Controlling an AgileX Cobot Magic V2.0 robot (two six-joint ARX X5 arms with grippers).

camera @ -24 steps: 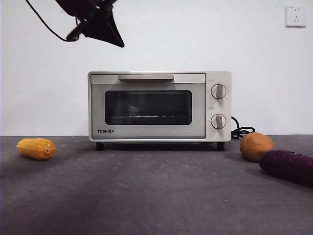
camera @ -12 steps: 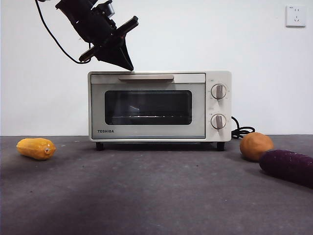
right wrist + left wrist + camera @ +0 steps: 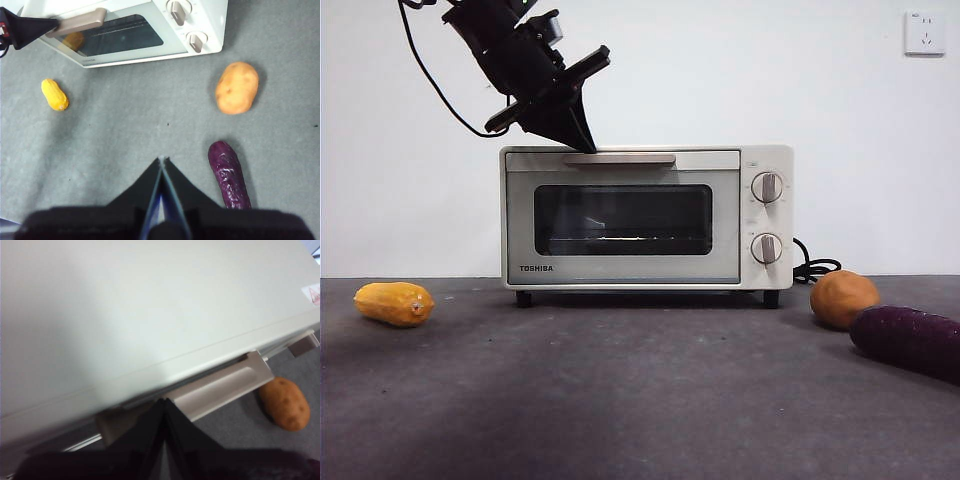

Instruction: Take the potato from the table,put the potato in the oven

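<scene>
Nearest on the desk lies the purple vegetable, with the potato just behind it, right of the oven, and a yellow vegetable far left. The right gripper hangs high above the desk, jaws closed and empty. Farther back, the left gripper, its 2 jaws closed and holding nothing, sits at the left end of the handle of the shut oven.

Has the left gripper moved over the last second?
Yes. The left gripper has come down from above the oven to its handle.
</scene>
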